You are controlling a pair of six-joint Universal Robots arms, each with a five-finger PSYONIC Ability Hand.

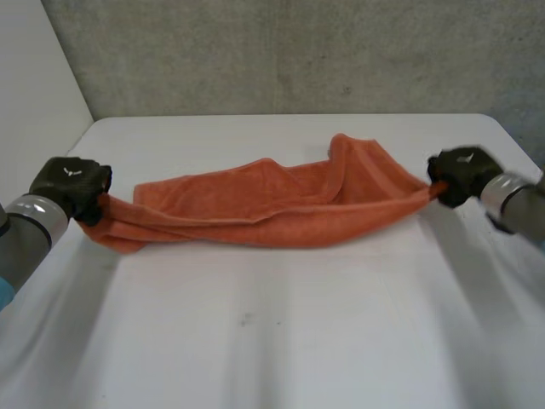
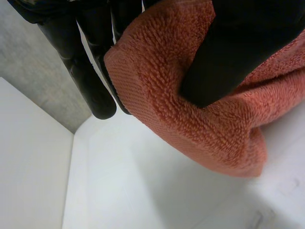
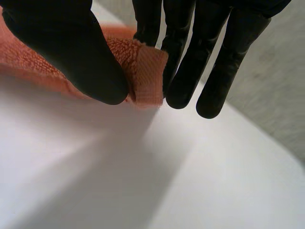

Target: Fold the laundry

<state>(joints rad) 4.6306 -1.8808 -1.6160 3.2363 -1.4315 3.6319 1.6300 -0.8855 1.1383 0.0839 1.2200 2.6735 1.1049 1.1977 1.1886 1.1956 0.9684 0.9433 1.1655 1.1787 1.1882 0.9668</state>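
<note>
While an orange towel [image 1: 281, 204] lies stretched lengthwise across the middle of the white table [image 1: 281, 341], each of its two ends is gripped by one robot hand; the left hand [image 1: 72, 187] pinches the towel's left end near the table's left edge, and the right hand [image 1: 460, 175] pinches the right end near the right edge. Left wrist view: the thumb [image 2: 238, 52] presses the bunched terry cloth [image 2: 190, 109] against the straight fingers [image 2: 81, 71], so the hand is closed on the fabric, which hangs in a fold just above the table [image 2: 143, 191]. Right wrist view: the thumb [image 3: 71, 52] clamps a hemmed corner of the towel [image 3: 145, 76] against the fingers [image 3: 190, 52]; the corner sits just above the table surface [image 3: 143, 181]. Head view: the towel's mid-section rests loosely folded and rumpled on the table, with a raised hump toward the right hand.
</note>
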